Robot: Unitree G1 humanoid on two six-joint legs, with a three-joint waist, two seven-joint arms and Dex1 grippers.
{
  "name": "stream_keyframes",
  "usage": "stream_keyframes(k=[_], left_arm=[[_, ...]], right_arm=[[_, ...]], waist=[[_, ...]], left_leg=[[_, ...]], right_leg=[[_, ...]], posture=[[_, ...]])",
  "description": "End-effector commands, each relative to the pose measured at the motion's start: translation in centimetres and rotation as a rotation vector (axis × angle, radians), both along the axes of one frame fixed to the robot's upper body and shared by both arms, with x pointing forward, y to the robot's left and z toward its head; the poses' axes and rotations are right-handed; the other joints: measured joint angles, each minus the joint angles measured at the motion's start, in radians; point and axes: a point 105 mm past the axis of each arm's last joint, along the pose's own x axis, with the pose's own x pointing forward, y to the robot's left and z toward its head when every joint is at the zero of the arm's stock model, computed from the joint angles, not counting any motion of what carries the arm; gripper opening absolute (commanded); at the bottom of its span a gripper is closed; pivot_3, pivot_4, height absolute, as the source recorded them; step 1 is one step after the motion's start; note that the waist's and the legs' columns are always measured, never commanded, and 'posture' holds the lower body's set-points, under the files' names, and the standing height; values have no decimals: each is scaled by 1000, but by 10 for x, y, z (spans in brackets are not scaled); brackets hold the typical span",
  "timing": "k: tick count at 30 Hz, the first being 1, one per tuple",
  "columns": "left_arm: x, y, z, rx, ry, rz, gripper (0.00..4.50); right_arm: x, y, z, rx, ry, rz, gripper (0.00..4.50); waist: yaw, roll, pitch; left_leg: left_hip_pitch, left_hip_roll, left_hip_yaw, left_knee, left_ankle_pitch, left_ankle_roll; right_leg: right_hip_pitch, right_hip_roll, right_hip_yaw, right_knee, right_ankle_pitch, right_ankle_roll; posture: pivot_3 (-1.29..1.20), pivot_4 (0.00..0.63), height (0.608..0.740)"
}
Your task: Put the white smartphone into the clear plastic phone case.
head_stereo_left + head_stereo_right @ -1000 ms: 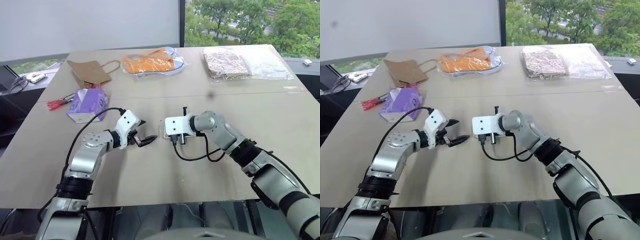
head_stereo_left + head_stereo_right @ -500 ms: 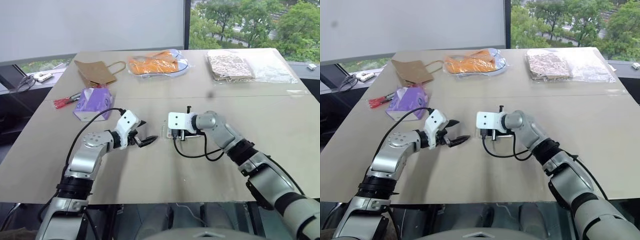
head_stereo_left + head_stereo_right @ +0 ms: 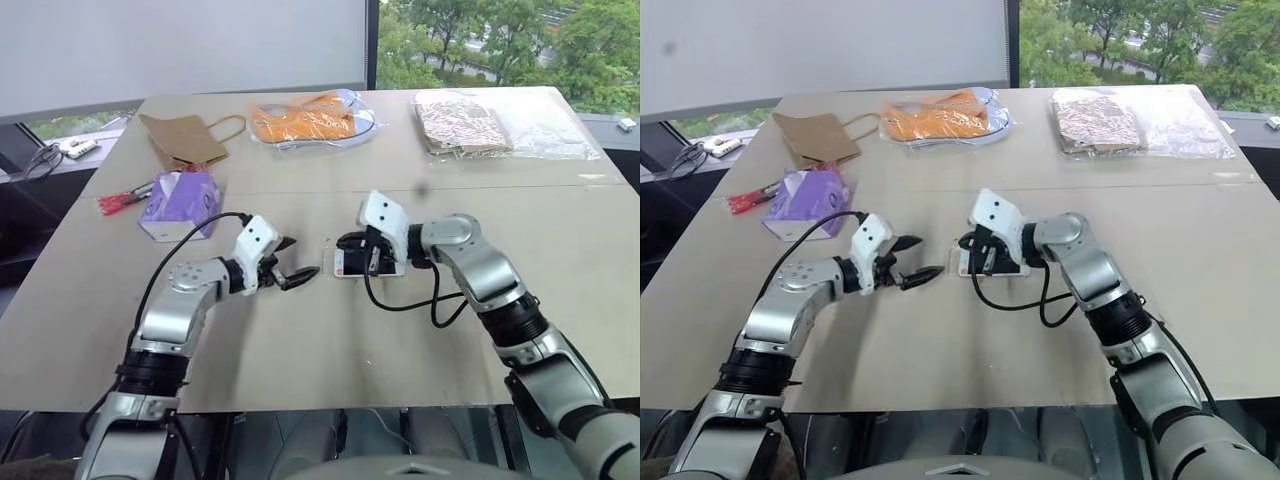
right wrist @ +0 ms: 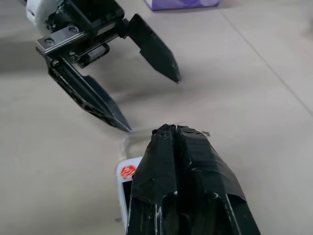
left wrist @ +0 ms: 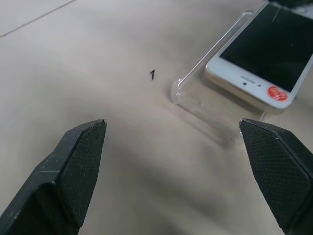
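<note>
The white smartphone (image 5: 262, 54) lies flat, screen up, near the middle of the beige surface (image 3: 300, 340), resting in the clear plastic phone case (image 5: 208, 105). In the left wrist view the end of the phone with the round red sticker (image 5: 277, 92) stops short of the near end of the case, so a bare stretch of transparent shell with its low raised rim sticks out past the phone toward the left arm. The left pincer (image 3: 290, 272) hovers just above the surface, near that free end of the case and apart from it, with its two black fingers (image 5: 78, 166) spread wide and nothing between them. The right pincer (image 3: 973, 248) sits over the phone from the other side, pointing toward the left arm; its fingers (image 4: 183, 186) are pressed together tight and hold nothing, and whether their tips touch the phone cannot be told. The two pincers face each other with the end of the case between them. Farther back on the surface lie a purple tissue pack (image 3: 180, 203), a brown paper bag (image 3: 182, 140), a red-handled tool (image 3: 122, 201), a clear bag with orange contents (image 3: 312, 122) and a clear bag with patterned contents (image 3: 462, 125).
</note>
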Motion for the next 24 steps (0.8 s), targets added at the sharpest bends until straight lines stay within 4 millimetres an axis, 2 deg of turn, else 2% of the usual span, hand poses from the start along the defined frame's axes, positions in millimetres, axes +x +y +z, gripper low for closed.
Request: stream_keyframes(k=[1,3,5,9,12,14,24], left_arm=[[0,-3,13,-12,-44,-20,4500],[0,-1,13,-11,-44,-16,4500],[-1,0,13,-8,-44,-15,4500],[-1,1,13,-7,-44,-13,4500],[-1,2,13,-2,-43,-11,4500],[-1,3,12,1,-43,-10,4500],[0,6,9,12,-37,0,4500]], right_arm=[[-21,-2,6,-26,-7,97,81],[-34,-10,-9,-98,30,144,81],[-39,-15,-22,-162,45,154,81],[-31,-17,-39,-209,40,116,81],[-17,-19,-46,-221,24,54,81],[-9,-19,-47,-216,14,21,81],[-4,-19,-35,-188,3,34,81]], waist=[[1,0,0],[2,0,1],[2,-1,1],[-1,-1,1],[2,-2,1],[1,-2,1],[2,-2,1]], left_leg=[[0,0,0,0,0,0],[-1,0,0,0,0,0],[-1,0,0,0,0,0],[-1,0,0,0,0,0],[-1,0,0,0,0,0],[-1,0,0,1,0,0],[-1,0,0,1,0,0]], right_leg=[[0,0,0,0,0,0],[0,0,0,0,0,0],[0,0,-1,-1,0,0],[0,0,0,0,0,0],[0,0,0,0,0,0],[0,0,0,0,0,0],[0,0,-1,0,0,0]], posture=[[0,150,740],[0,150,740],[0,150,740],[0,150,740],[0,150,740],[0,150,740],[0,150,740]])
